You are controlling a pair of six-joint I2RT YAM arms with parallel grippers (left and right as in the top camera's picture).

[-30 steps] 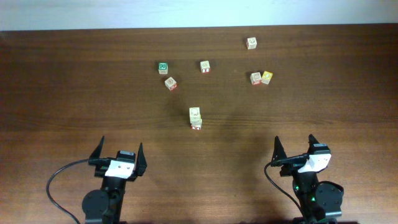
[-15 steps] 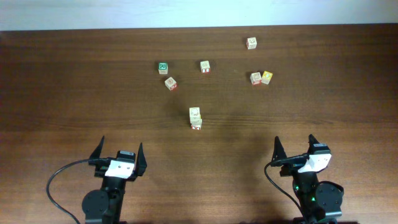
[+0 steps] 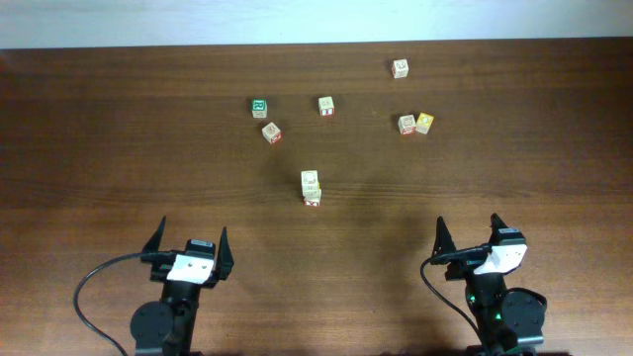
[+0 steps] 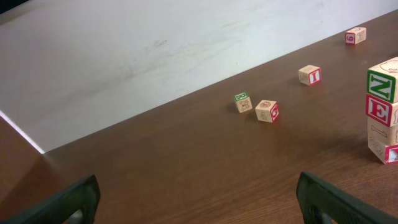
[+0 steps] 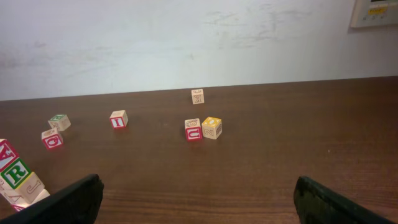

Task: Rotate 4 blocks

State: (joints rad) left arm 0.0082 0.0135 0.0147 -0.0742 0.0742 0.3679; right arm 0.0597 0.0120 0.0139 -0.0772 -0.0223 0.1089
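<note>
Overhead: stack of blocks (image 3: 311, 187) stands mid-table, alone, well forward of both arms and roughly between them. Long axis vertical, four cubes high; from above only the top face and a sliver of the near side show, so the letters cannot be read here. Left wrist view gives the order: green-lettered block (image 4: 381, 85) on top, its letter lying sideways so it reads like a Z; red E block (image 4: 380, 111) under it, letter upright; pale beige block (image 4: 382, 132) third, markings too faint to read; bottom block (image 4: 385, 152) with a red-edged face on the table (image 3: 99, 148). Faces not quite flush, the lower two turned slightly off the upper two. The frame's right edge cuts the stack in this view. In the right wrist view it sits at the lower left, drawn slanted, clipped by the frame edge and partly behind the dark finger; the lowest cube is hardly visible. Left gripper (image 3: 193, 226) at the near edge, jaws spread wide, nothing between them. Right gripper (image 3: 467, 222) likewise wide apart and empty. Loose cubes farther back: green-bordered cube (image 3: 259, 107) with a red-marked cube (image 3: 272, 132) near it, a red I cube (image 3: 326, 106), a far cube (image 3: 400, 67), and a red-lettered cube (image 3: 406, 124) touching the yellow-faced cube (image 3: 424, 123).
</note>
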